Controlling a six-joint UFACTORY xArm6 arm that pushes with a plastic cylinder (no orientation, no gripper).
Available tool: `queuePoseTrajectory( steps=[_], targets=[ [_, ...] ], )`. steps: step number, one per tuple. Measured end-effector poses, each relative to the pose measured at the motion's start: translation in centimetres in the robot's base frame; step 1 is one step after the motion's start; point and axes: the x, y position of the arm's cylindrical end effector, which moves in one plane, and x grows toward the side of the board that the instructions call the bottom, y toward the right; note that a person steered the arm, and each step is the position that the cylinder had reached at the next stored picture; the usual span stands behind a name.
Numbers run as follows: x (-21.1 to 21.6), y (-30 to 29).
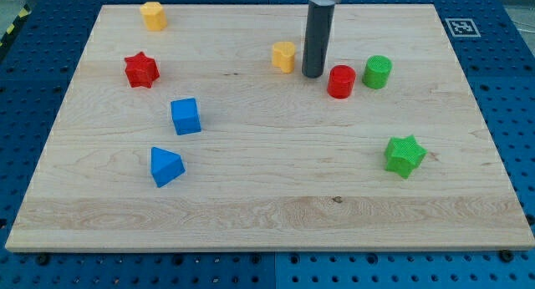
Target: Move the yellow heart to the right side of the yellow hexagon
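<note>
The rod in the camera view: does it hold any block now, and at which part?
Nothing is held. My tip only stands on the board, between the yellow block at its left and the red cylinder at its right, apparently touching neither.

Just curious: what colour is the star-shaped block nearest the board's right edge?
Green, clear in the camera view.

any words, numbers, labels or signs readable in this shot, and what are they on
No readable words or numbers anywhere.
The only sign is a black-and-white square marker at the board's top right corner in the view: a coded pattern, not text.
The blocks, such as the yellow heart and yellow hexagon, carry no labels.
The dark rod, my tip, shows no markings.
</note>
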Motion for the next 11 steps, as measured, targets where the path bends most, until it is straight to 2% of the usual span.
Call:
queuePoseTrajectory(
  steps=[2, 3, 4, 5, 6, 8, 11],
  targets=[
    [0.0, -5.7],
    [0.0, -6.5],
    [-3.4, -6.5],
    [-4.2, -6.2],
    [-3.7, -2.9],
    [-5.7, -6.1],
    [-7.9, -7.7]
  ],
)
